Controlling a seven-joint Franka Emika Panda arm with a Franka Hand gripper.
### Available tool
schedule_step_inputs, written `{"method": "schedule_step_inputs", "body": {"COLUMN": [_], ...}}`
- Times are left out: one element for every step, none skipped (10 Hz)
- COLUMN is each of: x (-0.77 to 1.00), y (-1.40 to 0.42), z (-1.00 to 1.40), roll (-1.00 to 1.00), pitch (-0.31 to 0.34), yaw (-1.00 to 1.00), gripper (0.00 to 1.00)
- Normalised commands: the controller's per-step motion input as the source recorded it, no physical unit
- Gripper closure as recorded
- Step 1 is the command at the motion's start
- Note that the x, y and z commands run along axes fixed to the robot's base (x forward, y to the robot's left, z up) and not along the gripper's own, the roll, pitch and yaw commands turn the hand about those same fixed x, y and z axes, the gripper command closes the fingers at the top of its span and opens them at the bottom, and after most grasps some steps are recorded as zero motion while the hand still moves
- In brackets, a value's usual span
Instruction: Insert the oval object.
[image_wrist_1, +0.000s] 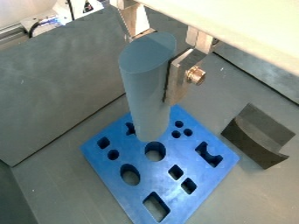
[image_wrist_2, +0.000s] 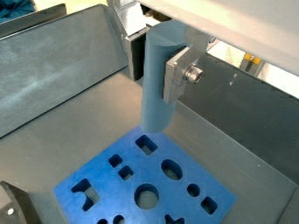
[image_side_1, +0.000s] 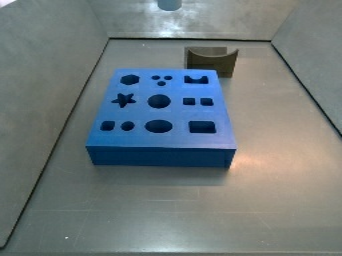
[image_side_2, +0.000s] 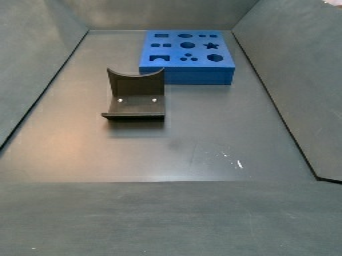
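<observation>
Hidden: gripper (image_wrist_1: 156, 63) out of frame in both side views; only the peg's tip shows at the top edge in a side view.
Gripper: clamped on the oval object (image_wrist_1: 147, 83), silver finger (image_wrist_2: 177, 75) flat against its side.
Oval object: held above the blue block (image_side_1: 162, 114), clear of it.
Axis: long axis upright, lower end pointing down at the block's holes.
Other: brown notched block (image_side_2: 135, 96) on the table (image_side_2: 201, 150), apart from the blue block.
</observation>
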Motion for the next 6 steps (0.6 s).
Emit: {"method": "schedule_step_inputs", "body": {"x": [-0.03,-0.09,0.0,0.0,0.0,0.0], "y": [0.0,-0.2,-0.03,-0.04,-0.03,0.0], "z": [0.0,-0.23,-0.3,-0.31,-0.33,-0.38], "roll": [0.0,0.0,-0.04,-0.03,-0.04,-0.04], "pitch": [0.0,-0.03,-0.069,-0.034,-0.023,-0.027], "yaw": [0.0,-0.52,-1.0,-1.0,-1.0,-1.0], "gripper": [1.0,1.0,1.0,1.0,1.0,1.0]}}
